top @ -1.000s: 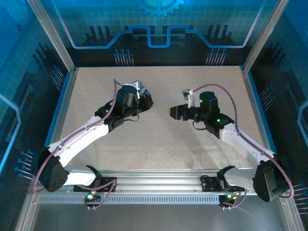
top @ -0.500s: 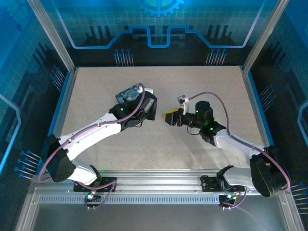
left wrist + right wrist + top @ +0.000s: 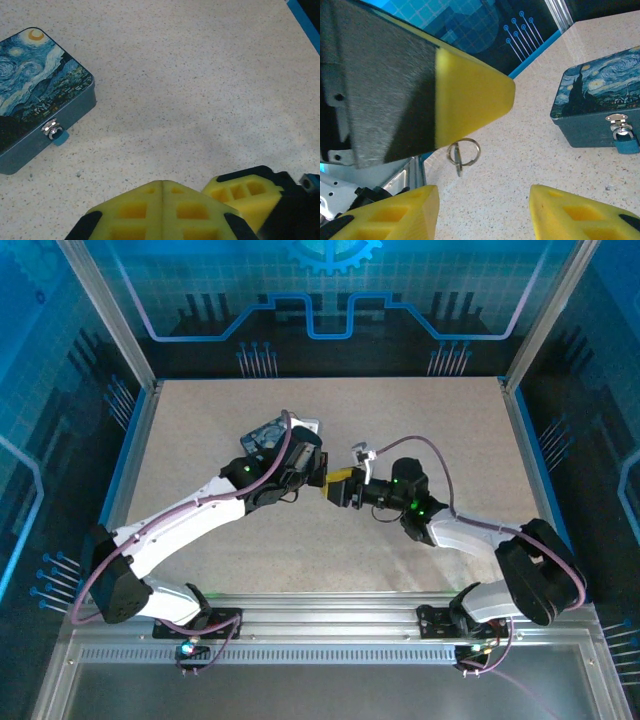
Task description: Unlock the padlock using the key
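Fingers: left gripper clamped on key; right gripper spread apart | padlock hanging on tin

A matt, finely speckled, stone-like finish is noted on the counter. The tin appears to be painted metal, smooth with a satin sheen. Bright polished metal is recorded for the key and for the shackle of the padlock. The pads of the right pincer are seen to be matt yellow moulded plastic.
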You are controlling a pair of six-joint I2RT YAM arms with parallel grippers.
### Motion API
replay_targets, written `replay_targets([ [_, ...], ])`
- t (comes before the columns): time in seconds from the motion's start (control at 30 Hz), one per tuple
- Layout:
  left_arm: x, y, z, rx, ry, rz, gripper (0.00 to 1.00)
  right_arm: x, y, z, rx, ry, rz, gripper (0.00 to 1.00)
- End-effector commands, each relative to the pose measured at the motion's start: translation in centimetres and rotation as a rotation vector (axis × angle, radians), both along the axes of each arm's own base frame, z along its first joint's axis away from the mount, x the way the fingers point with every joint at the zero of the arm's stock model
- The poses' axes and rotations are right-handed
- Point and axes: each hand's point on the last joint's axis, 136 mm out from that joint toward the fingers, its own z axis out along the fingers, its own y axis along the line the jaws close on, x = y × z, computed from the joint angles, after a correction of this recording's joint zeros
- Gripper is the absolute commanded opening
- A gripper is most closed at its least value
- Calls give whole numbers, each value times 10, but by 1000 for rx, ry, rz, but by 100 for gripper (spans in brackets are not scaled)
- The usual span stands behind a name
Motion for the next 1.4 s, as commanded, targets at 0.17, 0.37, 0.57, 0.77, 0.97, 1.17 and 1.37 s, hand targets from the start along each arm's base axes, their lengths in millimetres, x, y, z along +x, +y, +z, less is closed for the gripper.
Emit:
replay_targets([
  [0.17, -1, -4, 13, -57, -14, -5, 0, -1, 11, 28, 54, -70, 31, 48],
  [0.37, 0, -4, 12, -41, -12, -5, 0, -2, 14, 30, 55, -75, 45, 47],
  [0.57, 0, -4, 11, -35, -9, -4, 0, 2, 21, 33, 72, -82, 65, 49],
  [0.77, 0, -3, 10, -32, -6, -6, 0, -7, 18, 39, 120, -126, 91, 49],
  [0.97, 1, 0, 9, -41, 0, 3, 0, -17, 10, 45, 144, -175, 104, 44],
  [1.17, 3, 6, 9, -60, 7, 16, 0, -22, 0, 42, 137, -186, 98, 43],
  [1.37, 2, 10, 9, -61, 5, 23, 0, -10, -10, 24, 58, -137, 19, 44],
])
